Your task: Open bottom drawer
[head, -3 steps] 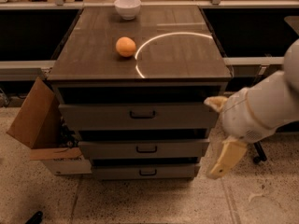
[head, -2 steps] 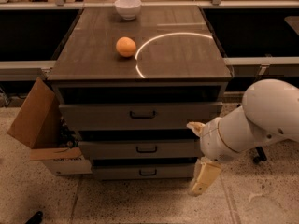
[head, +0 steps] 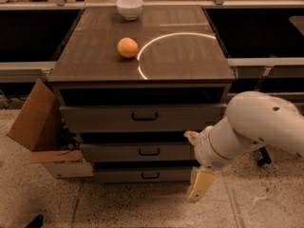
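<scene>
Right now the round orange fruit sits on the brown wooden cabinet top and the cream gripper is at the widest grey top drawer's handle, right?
No. The camera view shows the cream gripper low, by the right end of the slim grey bottom drawer, away from every handle. The round orange fruit does sit on the brown wooden cabinet top.

Colour key: the bottom drawer (head: 118, 175) has a plain grey front with a dark handle (head: 150, 175), like the two drawers above it. All three sit under a dark brown wood-grain cabinet top (head: 95, 56) crossed by a bright white arc (head: 175, 34). On that top are an orange fruit (head: 128, 47) and a white bowl (head: 129, 7), with a tan cardboard box (head: 33, 118) at the left over a pale speckled floor (head: 118, 208). The gripper (head: 194, 167), low at the right of the drawer fronts, has fingers (head: 202, 184) that appear cream-yellow, on a white arm (head: 256, 127).
</scene>
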Robot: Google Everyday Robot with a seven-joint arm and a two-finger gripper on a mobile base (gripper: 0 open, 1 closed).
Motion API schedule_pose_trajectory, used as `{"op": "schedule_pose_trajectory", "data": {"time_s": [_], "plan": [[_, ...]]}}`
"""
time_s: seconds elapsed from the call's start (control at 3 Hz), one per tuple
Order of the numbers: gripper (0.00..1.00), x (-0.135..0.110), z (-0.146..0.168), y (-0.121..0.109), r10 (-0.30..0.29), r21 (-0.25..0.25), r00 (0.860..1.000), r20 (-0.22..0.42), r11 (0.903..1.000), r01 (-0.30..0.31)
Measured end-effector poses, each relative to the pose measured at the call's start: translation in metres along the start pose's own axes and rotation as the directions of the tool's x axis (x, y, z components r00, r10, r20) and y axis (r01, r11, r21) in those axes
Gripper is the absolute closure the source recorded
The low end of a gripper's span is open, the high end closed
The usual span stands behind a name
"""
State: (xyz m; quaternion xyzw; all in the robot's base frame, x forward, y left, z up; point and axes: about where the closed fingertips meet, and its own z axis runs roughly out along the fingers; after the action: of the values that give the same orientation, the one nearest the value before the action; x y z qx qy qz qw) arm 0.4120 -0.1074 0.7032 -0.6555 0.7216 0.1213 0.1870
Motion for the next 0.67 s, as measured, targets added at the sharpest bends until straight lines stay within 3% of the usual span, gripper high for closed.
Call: {"op": "schedule_pose_trajectory", "data": {"time_s": [0.33,0.67], "plan": [[0.0,0.018,0.063,0.003,-0.009,-0.04,0.998,-0.06,0.9992,0.006],[0.0,0.03,0.135,0.009,-0.011,-0.087,0.998,-0.066,0.9962,0.005]]}}
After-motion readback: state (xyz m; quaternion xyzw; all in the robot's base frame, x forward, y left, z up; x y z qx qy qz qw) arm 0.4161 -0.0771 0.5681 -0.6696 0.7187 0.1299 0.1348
